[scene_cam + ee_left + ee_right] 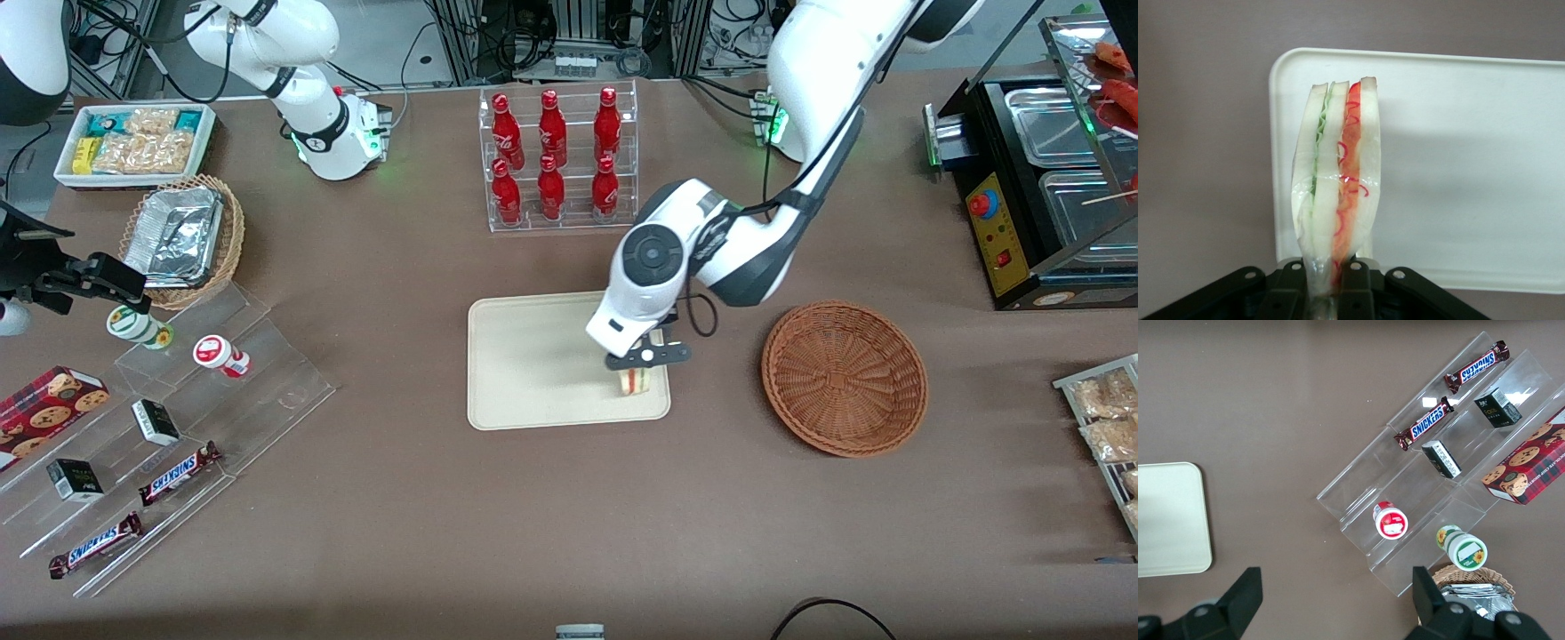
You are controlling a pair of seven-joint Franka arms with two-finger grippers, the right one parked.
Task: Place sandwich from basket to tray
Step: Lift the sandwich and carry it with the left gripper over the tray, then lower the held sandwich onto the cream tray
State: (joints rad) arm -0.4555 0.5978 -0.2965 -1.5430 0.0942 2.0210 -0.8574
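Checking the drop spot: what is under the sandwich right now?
The tray lies under the sandwich, which the gripper grips near its basket-side edge. The contact itself is covered, so touching or not is unclear.

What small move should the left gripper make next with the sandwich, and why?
Probably carry it further in over the tray, then lower it and open. The gripper is shut on the sandwich, which is already over the tray near the corner closest to the basket. The basket is empty, so only the placing seems to remain.
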